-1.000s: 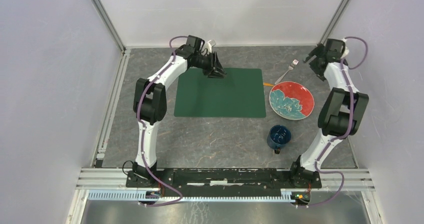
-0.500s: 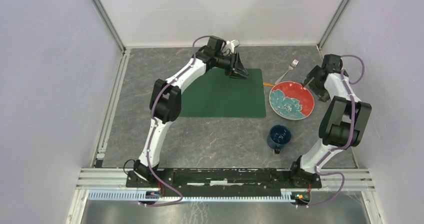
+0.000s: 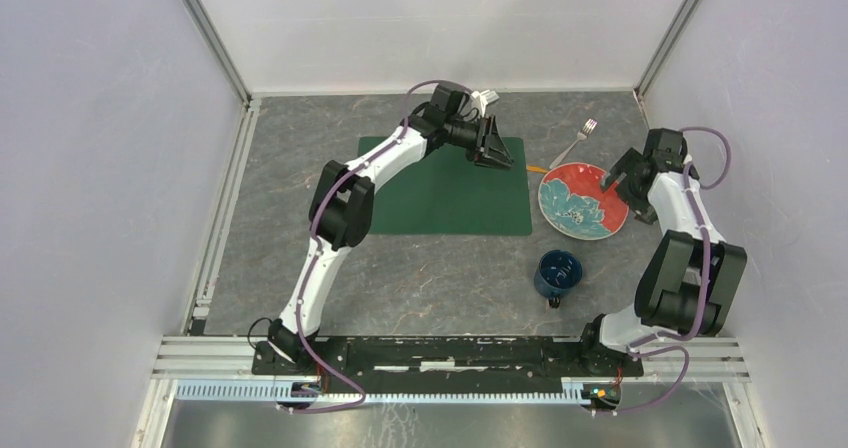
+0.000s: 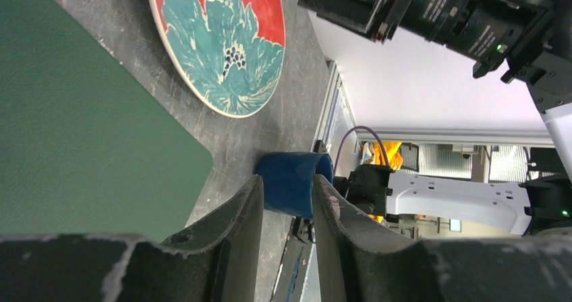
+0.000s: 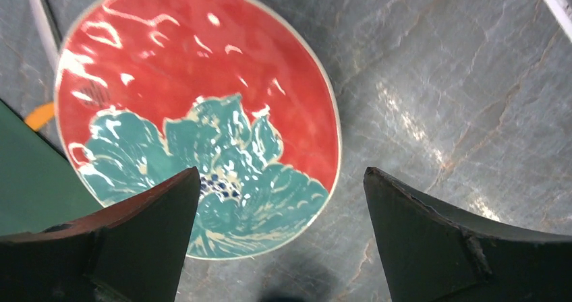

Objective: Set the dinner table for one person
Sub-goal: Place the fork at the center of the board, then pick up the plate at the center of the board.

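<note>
The dinner table [image 3: 430, 268] is a dark grey stone-look top. On it lie a green placemat [image 3: 440, 193], a red plate with a teal flower [image 3: 575, 206], a blue mug [image 3: 557, 273] and a fork [image 3: 575, 142]. My left gripper [image 3: 492, 146] hovers over the placemat's far right corner. It is open by a narrow gap and holds nothing; in the left wrist view the distant mug [image 4: 290, 193] shows through the gap of the left gripper [image 4: 287, 178]. My right gripper [image 5: 281, 174] stands wide open above the plate's [image 5: 195, 100] right rim and holds nothing.
An orange item [image 3: 537, 168] lies partly hidden between the placemat and the plate. The fork is behind the plate, the mug in front of it. White walls and metal frame rails enclose the table on three sides.
My left arm has swung right along the placemat's far edge to its right corner. My right gripper has come from the far right corner down over the plate's right rim.
</note>
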Motion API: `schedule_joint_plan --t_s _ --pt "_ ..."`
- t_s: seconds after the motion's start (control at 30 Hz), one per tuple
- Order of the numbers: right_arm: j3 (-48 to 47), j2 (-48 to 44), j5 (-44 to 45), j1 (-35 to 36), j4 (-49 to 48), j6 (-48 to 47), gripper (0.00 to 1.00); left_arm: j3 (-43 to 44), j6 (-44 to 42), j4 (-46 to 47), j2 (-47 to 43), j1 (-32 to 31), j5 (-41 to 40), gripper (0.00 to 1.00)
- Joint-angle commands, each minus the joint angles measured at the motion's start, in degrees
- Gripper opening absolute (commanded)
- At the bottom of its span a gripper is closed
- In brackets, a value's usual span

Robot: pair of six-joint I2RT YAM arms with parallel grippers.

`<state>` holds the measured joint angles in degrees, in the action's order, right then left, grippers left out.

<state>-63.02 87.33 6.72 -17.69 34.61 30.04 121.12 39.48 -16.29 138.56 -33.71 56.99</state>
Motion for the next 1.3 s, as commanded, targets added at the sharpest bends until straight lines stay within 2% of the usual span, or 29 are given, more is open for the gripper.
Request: schedule_joint_plan --t_s 0.0,0.2,0.4,0.5,0.97,1.27 --pt "4.9 -4.8 -1.2 -0.1 -1.2 -0.8 0.98 -0.4 5.0 7.8 2.5 -1.8 2.2 0.4" --pt "9.6 -8.0 -0.3 -0.1 -3.2 -0.1 0.98 -0.1 9.1 14.4 5.7 -2.8 3.3 0.4" --pt "16.9 -11.5 -6.3 -1.6 -12.9 4.3 0.98 1.0 9.6 14.7 8.6 -3.6 3.3 0.4" --pt "18.9 -11.9 -6.6 -2.5 -15.6 5.9 0.98 1.3 9.6 14.8 9.4 -3.9 3.0 0.4" --pt "13.7 -6.1 -8.0 -4.0 -17.7 6.1 0.98 3.4 8.9 14.6 12.0 -5.8 -1.1 0.4" --pt "16.3 -5.3 -9.8 -5.7 -20.7 5.3 0.98 5.3 10.0 15.3 14.5 -7.3 -1.5 0.4"
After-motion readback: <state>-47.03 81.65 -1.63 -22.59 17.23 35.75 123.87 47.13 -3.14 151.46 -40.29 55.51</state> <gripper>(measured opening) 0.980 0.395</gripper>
